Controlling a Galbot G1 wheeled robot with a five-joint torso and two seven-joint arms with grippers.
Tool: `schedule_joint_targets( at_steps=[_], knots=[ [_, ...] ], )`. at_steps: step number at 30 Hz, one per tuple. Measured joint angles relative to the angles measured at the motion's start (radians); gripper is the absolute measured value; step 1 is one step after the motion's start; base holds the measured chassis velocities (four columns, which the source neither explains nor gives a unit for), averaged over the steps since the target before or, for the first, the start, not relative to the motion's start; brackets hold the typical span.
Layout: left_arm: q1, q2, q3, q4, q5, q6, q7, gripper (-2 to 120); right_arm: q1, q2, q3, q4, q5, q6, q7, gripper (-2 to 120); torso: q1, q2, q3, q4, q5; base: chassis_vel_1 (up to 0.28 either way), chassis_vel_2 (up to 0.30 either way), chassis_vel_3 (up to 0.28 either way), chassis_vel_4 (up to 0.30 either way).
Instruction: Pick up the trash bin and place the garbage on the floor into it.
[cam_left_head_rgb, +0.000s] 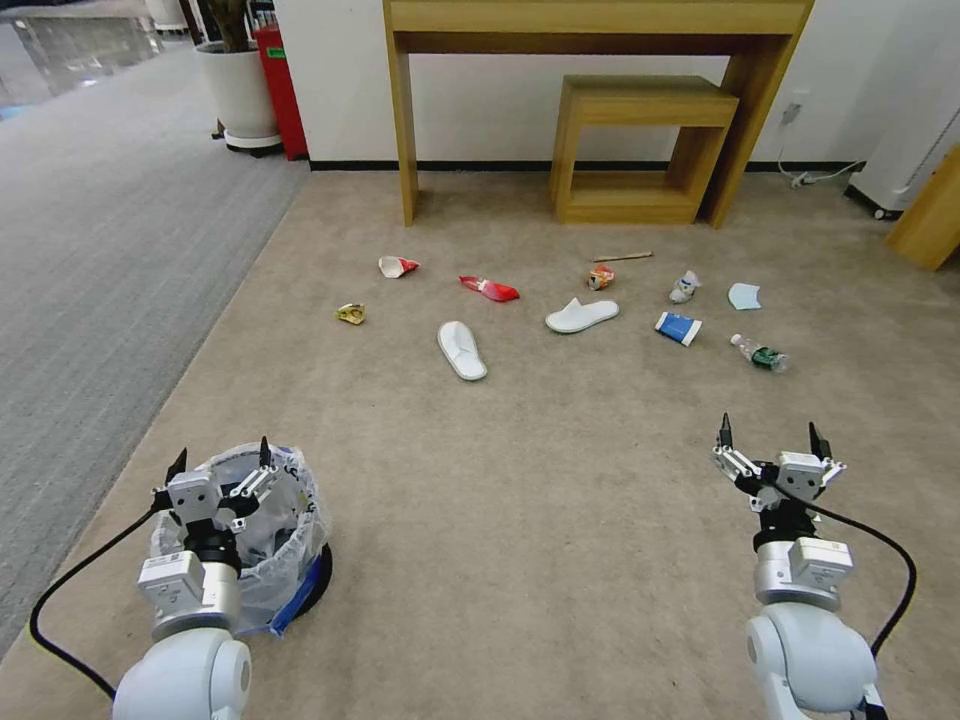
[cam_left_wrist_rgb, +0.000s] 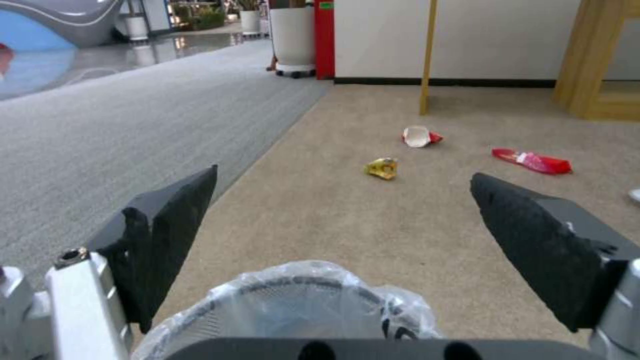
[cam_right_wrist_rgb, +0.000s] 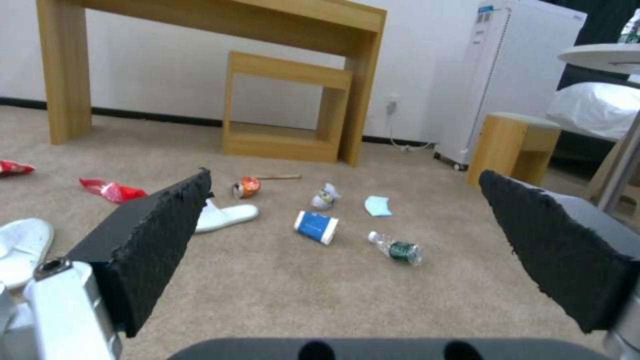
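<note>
- Nothing is collected yet. From the head camera I see the trash bin (cam_left_head_rgb: 262, 545), its clear crinkled liner printed blue, standing on the carpet at my near left. My left gripper (cam_left_head_rgb: 220, 468) hovers open over its rim; my right gripper (cam_left_head_rgb: 771, 440) hangs open at the right. Two white slippers (cam_left_head_rgb: 461, 349), wrappers and a bottle (cam_left_head_rgb: 759, 353) lie well ahead.
- Left wrist: the bin's liner sits just below the spread fingers (cam_left_wrist_rgb: 175, 227).
- Right wrist: open jaws frame the scattered garbage (cam_right_wrist_rgb: 316, 226).

White rounded arm shells, silver wrist blocks, looping black cables, black wedge-shaped textured fingers (cam_right_wrist_rgb: 153, 245)
</note>
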Motion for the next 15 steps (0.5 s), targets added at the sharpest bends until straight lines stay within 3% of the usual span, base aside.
schedule_joint_targets(
  at_steps=[15],
  knots=[
    [-0.001,0.001,0.000,0.007,0.001,-0.005,0.000,100,0.000,0.007,0.001,-0.014,-0.011,0.020,0.001,100,0.000,0.000,0.000,0.0000,-0.0001,0.097,0.097,-0.101,-0.103]
  ],
)
